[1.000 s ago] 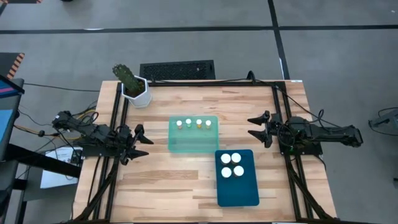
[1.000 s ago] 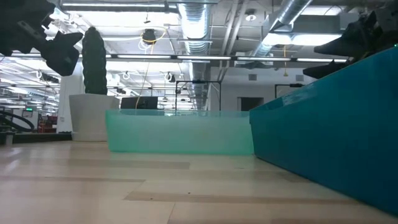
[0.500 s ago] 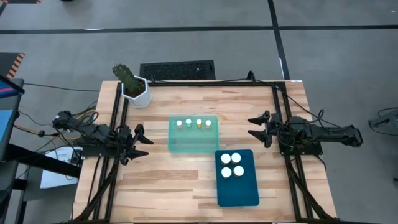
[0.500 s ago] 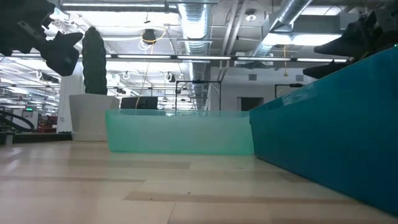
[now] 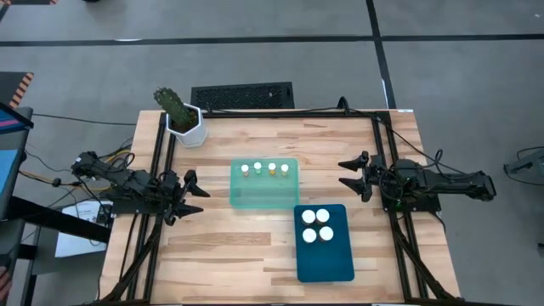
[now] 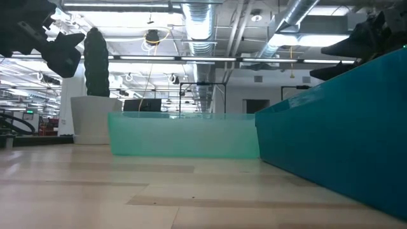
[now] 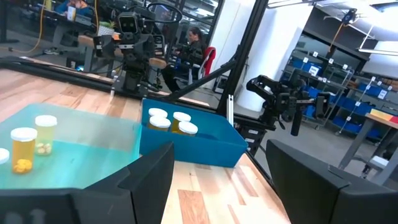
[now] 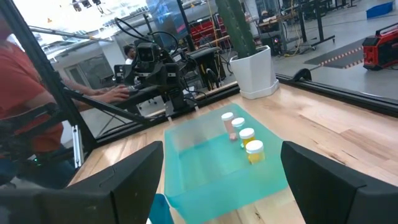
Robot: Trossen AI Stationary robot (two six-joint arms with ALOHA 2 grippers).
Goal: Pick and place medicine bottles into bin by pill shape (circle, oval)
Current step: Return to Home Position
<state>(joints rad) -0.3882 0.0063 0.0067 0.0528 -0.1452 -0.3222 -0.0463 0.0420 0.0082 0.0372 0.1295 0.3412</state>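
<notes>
Several narrow white-capped medicine bottles (image 5: 264, 169) stand in a row along the far side of the pale green tray (image 5: 264, 192); they also show in the right wrist view (image 8: 244, 137). Several wider white-capped bottles (image 5: 317, 225) stand in the far half of the dark teal tray (image 5: 324, 255). My left gripper (image 5: 197, 195) is open and empty at the table's left edge. My right gripper (image 5: 347, 176) is open and empty at the table's right side. Each stands apart from both trays.
A white hexagonal pot with a green cactus (image 5: 180, 117) stands at the table's far left corner. A black keyboard (image 5: 242, 95) lies beyond the far edge. Bare wood lies in front of the green tray (image 5: 221, 246). People show in the room behind in the wrist views.
</notes>
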